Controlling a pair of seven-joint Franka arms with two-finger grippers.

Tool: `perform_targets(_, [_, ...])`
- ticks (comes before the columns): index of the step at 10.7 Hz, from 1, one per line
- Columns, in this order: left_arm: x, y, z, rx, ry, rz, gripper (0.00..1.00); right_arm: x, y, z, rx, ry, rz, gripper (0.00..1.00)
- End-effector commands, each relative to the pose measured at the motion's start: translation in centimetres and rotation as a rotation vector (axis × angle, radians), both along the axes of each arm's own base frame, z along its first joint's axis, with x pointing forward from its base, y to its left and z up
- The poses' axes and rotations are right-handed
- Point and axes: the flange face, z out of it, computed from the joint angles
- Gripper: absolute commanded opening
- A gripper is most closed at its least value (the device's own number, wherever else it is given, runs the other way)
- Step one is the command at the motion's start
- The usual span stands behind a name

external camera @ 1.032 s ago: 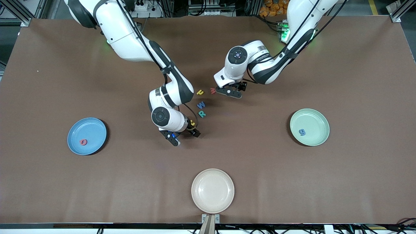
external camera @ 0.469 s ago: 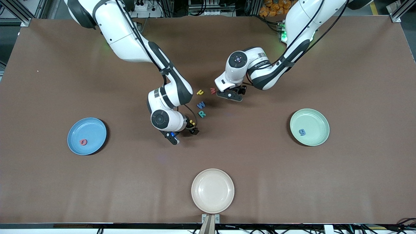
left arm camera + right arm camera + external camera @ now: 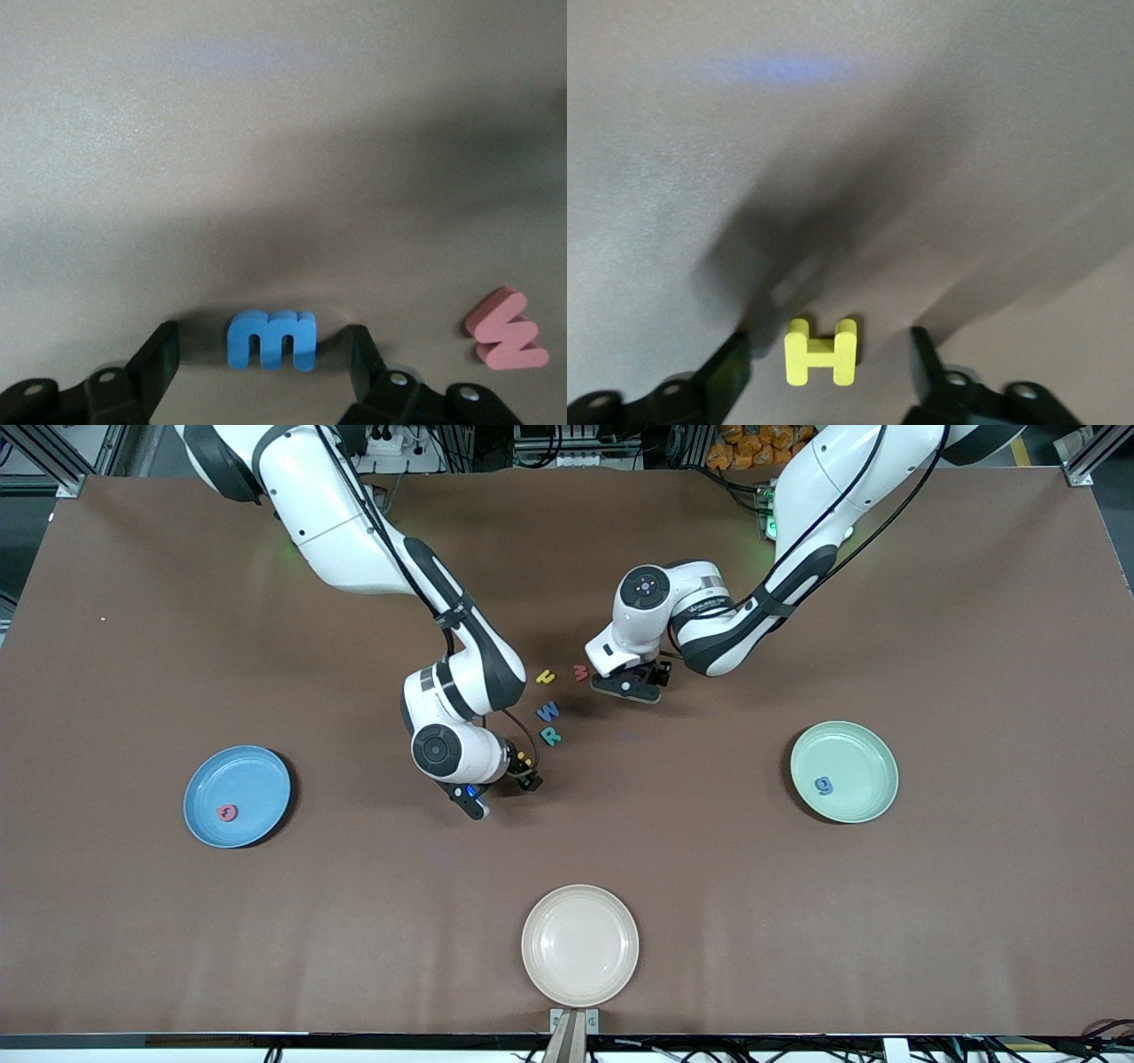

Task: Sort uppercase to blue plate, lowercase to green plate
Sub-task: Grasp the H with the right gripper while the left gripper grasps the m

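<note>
Read both sets of jaws as released, with nothing grasped. Find the left gripper (image 3: 263,341) low over the middle of the tabletop (image 3: 354,921), straddling a blue foam letter (image 3: 271,340) that lies flat, with a gap showing on each side. Find the right gripper (image 3: 828,343) likewise low, bracketing the yellow H (image 3: 821,351) without contact. Judge both as set for a pinch across the letter's side edges.

Locate the blue plate (image 3: 257,766) toward the right arm's end and the green plate (image 3: 855,748) toward the left arm's end, so that each arm delivers to its own side. Disregard the cream plate (image 3: 579,943), nearest the front camera; no role for it in the sort.

Count as sorted the red Q (image 3: 228,812) on the blue plate and the blue g (image 3: 824,785) on the green plate.

Note, unsorted between the two grippers, the blue W (image 3: 548,710), the teal R (image 3: 551,735), the yellow hooked letter (image 3: 545,677) and the red w (image 3: 580,672), the last just beside the left gripper. Expect slight shifting of these light pieces if brushed.
</note>
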Motion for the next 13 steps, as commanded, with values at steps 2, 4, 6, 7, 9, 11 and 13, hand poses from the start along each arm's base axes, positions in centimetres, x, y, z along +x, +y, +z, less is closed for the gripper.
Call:
perform_targets(2, [-0.3, -0.7, 0.2, -0.009, -0.025, -0.006, 0.74, -0.7, 0.3, -0.2, 0.0, 0.026, -0.011, 0.0])
perform_targets(4, [-0.4, -0.8, 0.1, -0.006, -0.043, -0.036, 0.57, -0.5, 0.3, 0.4, 0.006, 0.019, -0.01, 0.0])
perform_targets(6, [-0.3, -0.7, 0.2, -0.005, -0.045, -0.035, 0.18, 0.6, -1.2, 2.9, 0.013, 0.032, 0.003, 0.0])
perform_targets(7, [-0.3, -0.7, 0.2, -0.005, -0.047, -0.035, 0.0, 2.2, -3.8, 4.8, 0.036, 0.034, 0.039, 0.0])
perform_targets(9, [0.8, -0.1, 1.6, 0.001, -0.08, -0.024, 0.0, 5.3, -9.3, 8.3, 0.058, 0.005, 0.052, 0.0])
perform_targets(11, [3.7, 1.9, 4.5, 0.023, -0.145, -0.007, 0.0, 7.5, -16.0, 10.7, 0.027, 0.017, 0.187, 0.0])
perform_targets(13, [8.2, 6.3, 6.8, 0.047, -0.189, -0.076, 0.0, 9.4, -22.0, 13.1, -0.013, 0.022, 0.318, 0.0])
